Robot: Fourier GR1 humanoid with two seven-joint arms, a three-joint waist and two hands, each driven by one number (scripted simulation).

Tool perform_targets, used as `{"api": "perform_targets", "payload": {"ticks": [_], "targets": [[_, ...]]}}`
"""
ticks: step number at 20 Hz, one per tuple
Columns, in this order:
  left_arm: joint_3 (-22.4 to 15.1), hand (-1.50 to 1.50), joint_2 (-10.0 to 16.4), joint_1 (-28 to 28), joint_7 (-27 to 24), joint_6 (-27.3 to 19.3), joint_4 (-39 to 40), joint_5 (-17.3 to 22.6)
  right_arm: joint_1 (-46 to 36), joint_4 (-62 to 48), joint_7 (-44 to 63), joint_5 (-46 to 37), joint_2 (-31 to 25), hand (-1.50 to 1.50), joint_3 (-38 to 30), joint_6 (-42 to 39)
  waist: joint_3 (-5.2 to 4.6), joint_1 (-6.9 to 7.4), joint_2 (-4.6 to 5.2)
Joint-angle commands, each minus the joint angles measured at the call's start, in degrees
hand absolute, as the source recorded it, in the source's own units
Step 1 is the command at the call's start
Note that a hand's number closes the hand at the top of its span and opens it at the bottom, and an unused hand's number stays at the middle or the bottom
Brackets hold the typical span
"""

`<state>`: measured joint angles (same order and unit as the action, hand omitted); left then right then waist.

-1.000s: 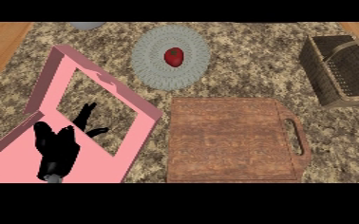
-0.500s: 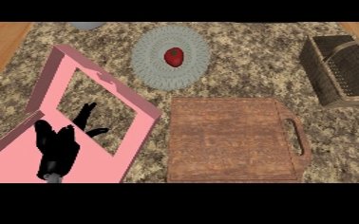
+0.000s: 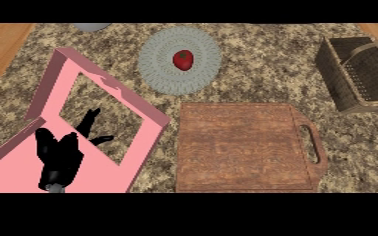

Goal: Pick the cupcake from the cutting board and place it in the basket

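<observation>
Presently, on a speckled stone counter (image 3: 273,55):

Item, left hand (image 3: 59,152): black, entering at the view's lower left. It lies over a pink frame (image 3: 145,142). Its fingers (image 3: 90,119) are straight and spread apart, pointing up and to the right across the frame's opening, with the thumb out to the side. They close on nothing.

Item, right hand: outside the view.

Item, pink frame: a flat, wide-bordered panel with a four-sided opening. It is set at a slant along the left side, and its right corner comes near the cutting board's left edge.

Item, cutting board (image 3: 244,147): brown wood, lying flat at lower centre, with a looped handle (image 3: 314,145) on its right side. Its face shows only wood grain.

Item, cupcake: where it is cannot be told from this view.

Item, plate (image 3: 159,65): round, pale grey, with a patterned surface, just above the board.

Item, small red piece (image 3: 183,59): green-topped, sitting at the plate's centre.

Item, basket (image 3: 354,75): dark wicker at the right edge, partly cut off. It stands well apart from the hand and above the board's handle.

Item, grey rounded object (image 3: 91,27): at the top edge, mostly cut off.
</observation>
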<state>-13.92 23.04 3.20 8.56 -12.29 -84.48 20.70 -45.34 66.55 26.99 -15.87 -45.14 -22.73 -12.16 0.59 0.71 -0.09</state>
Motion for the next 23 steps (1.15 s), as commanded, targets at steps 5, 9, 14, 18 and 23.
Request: {"api": "perform_targets", "payload": {"ticks": [5,9,14,18,23], "targets": [[-0.55,0.00,1.55,2.60,4.65,0.23,4.39,-0.94,2.86,-7.76,-14.77,-2.72,-5.51,-1.50,-0.53,-0.64,-0.52,-0.14,0.48],[-0.34,0.00,1.71,1.95,4.20,0.08,4.08,-1.96,-0.95,-10.92,-13.85,-1.50,-6.58,-1.50,-1.81,-1.00,-0.56,-0.03,0.35],[-0.92,0.00,0.56,2.32,2.79,0.67,4.98,-1.96,-2.34,-14.07,-13.41,1.20,-7.26,-1.50,-6.64,1.85,-0.57,-0.30,0.31],[-0.45,0.00,1.04,2.76,3.39,0.44,4.99,-1.77,-1.71,-17.90,-12.38,3.22,-13.17,-1.50,-10.52,-1.34,-0.56,-0.77,0.24],[0.03,0.00,1.16,2.74,1.52,1.61,6.59,-1.61,-0.72,-25.61,-15.09,3.97,-19.74,-1.50,-14.27,-3.08,-0.54,-0.51,0.51]]}}
